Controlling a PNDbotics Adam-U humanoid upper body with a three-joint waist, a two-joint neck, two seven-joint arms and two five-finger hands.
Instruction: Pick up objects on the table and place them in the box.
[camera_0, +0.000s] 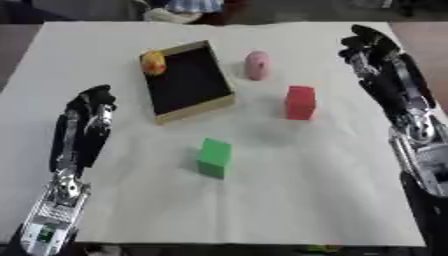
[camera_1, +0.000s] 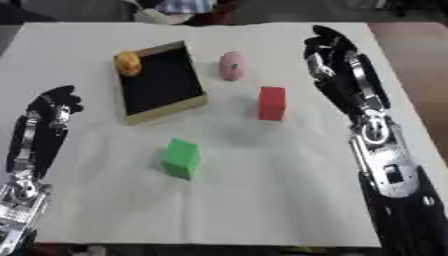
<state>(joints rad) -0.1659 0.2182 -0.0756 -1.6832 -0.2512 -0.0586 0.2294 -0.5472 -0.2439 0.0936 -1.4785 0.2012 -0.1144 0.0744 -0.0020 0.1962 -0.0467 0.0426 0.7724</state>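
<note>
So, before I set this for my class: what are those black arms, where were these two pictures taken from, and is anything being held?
Both pictures come from a stereo camera in a humanoid robot's head, looking down at a white-covered table. The left robot hand and right robot hand hover open, holding nothing. On the table lie a green cube, a red block and a pink rounded object. A shallow tan box with a dark inside already has a small yellow-orange toy at its far corner.
</note>
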